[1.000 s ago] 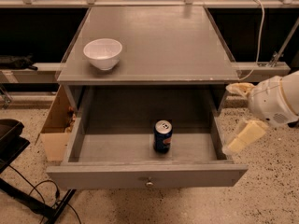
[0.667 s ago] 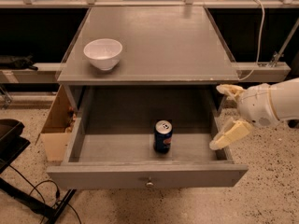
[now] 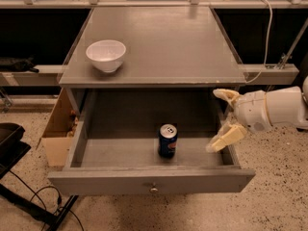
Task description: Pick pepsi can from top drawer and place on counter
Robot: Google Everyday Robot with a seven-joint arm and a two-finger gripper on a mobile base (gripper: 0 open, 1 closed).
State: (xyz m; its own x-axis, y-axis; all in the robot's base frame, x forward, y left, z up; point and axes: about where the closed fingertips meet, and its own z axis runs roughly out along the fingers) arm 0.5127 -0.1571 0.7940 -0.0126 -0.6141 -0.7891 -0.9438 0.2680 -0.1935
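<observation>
Camera view — reach stage, nothing grasped yet. Item: pepsi can [image 3: 168,140], upright on the floor of the open top drawer [image 3: 96,181]. My fingers [image 3: 227,136]: spread wide, empty, at the drawer's right wall, apart from the can. Next — move left, straddle can, close

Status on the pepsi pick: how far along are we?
Done: top drawer stands open, pepsi can upright on its floor. In hand: end effector, open, hovers at the drawer's right wall, apart from the can. Left: grasp, lift, set it on the counter, where a white bowl sits front-left.
</observation>
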